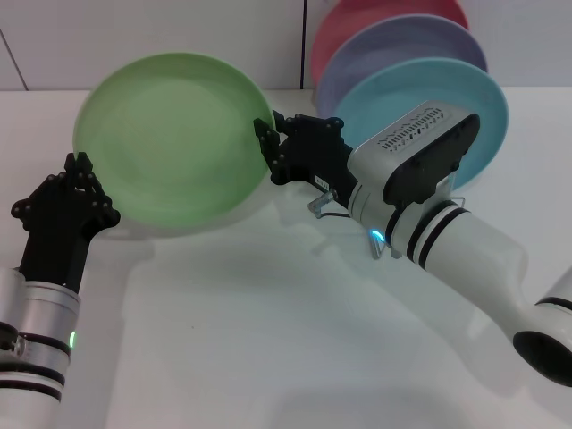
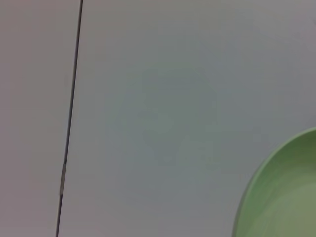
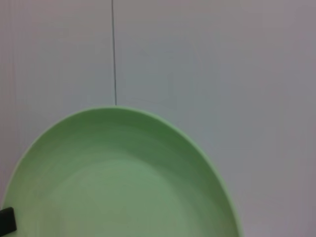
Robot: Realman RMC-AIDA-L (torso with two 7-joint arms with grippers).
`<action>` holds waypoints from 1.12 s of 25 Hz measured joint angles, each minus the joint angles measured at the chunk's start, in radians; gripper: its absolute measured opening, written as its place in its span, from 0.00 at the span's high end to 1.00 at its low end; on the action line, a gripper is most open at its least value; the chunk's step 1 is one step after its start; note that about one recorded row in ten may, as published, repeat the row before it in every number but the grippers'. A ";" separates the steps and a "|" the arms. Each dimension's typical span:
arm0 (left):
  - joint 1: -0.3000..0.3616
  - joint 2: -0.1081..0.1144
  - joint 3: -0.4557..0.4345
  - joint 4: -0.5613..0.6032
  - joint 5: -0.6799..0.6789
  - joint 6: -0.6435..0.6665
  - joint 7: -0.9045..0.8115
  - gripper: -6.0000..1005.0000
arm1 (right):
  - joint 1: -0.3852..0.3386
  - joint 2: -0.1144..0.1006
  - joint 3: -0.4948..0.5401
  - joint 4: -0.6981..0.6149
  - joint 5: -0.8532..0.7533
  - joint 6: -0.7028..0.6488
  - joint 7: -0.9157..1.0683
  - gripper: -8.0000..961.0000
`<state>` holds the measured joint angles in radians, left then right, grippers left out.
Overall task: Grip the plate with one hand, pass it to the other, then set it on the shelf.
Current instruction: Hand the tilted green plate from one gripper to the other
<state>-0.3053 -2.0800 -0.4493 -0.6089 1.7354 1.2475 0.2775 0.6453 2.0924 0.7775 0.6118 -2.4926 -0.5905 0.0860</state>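
Oddly, the only print in sight is on a small white label on the black right hand: the grey vented box (image 1: 427, 154) on the right arm's wrist carries only a row of slots, with no lettering I can make out.

The light green plate (image 1: 172, 141) is up off the white tabletop (image 1: 268, 340), tilted so its hollow faces the robot. The right hand (image 1: 271, 150), black and many-fingered, has its fingers closed over the plate's right-hand rim and is carrying it. The left hand (image 1: 76, 188), on the slim arm with silver and white bands, sits at the plate's lower left edge, its fingers nearly closed and pointing up. They grip the rim there.

In the right wrist view the plate (image 3: 118, 182) fills the lower part, empty and clean, with a bit of black finger at one corner. The left wrist view catches only a curved slice of the plate (image 2: 281, 192) against a pale wall.

Behind the right arm stands the wire plate rack (image 1: 380, 243), of which only a few silver loops show near the forearm. Three plates stand on edge in it, one behind the other: a turquoise-blue plate (image 1: 474, 98) nearest, a lavender plate (image 1: 393, 49) behind it, and a pinkish-red plate (image 1: 375, 18) at the back.
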 joint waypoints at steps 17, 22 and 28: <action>-0.001 0.000 0.000 0.001 -0.001 -0.004 0.000 0.96 | 0.002 0.000 -0.007 -0.007 0.025 -0.004 0.000 0.88; -0.001 0.000 0.000 0.002 0.000 -0.004 0.000 0.96 | 0.002 0.000 -0.009 -0.005 0.025 -0.004 0.000 0.89; -0.001 0.000 0.000 0.003 0.001 -0.003 -0.001 0.96 | 0.003 0.000 -0.010 -0.002 0.025 -0.002 0.000 0.90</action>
<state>-0.3068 -2.0800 -0.4494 -0.6056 1.7365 1.2441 0.2770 0.6478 2.0923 0.7672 0.6099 -2.4680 -0.5923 0.0856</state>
